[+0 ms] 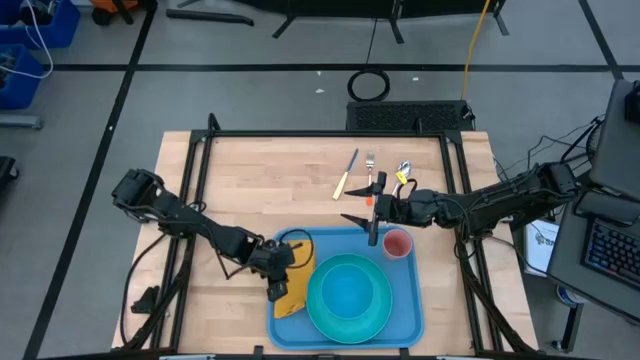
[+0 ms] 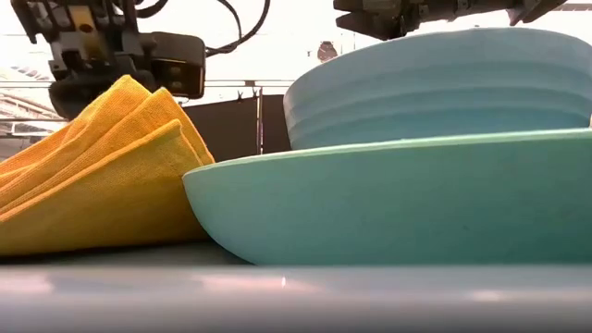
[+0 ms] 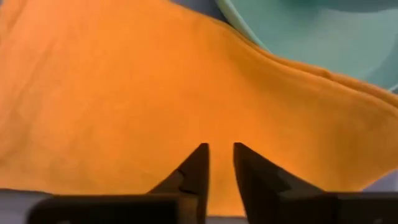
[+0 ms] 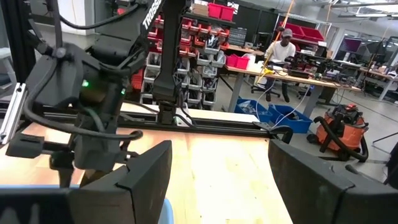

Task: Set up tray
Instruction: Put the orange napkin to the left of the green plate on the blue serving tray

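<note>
Left arm stretched low from the left, its tool (image 3: 219, 163) angled down with fingers (image 3: 194, 167) a narrow gap apart, right arm reaching in from the right, its tool (image 4: 221, 180) spread wide

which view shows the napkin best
The left wrist view: the orange napkin fills it, just past the left hand. The low view shows its folded edges side-on; the high view shows a small piece; the right wrist view shows none.

Tabletop (image 1: 260, 180): light wood planks, bordered by a black frame. The tray (image 1: 410, 300), blue, lies flat at the near edge, right of centre. Toward the far side, well apart from the tray, lie a knife (image 1: 346, 175) with a pale yellow handle, a fork (image 1: 370, 163) just beside it, and a silver spoon with a yellow tag on it.
</note>
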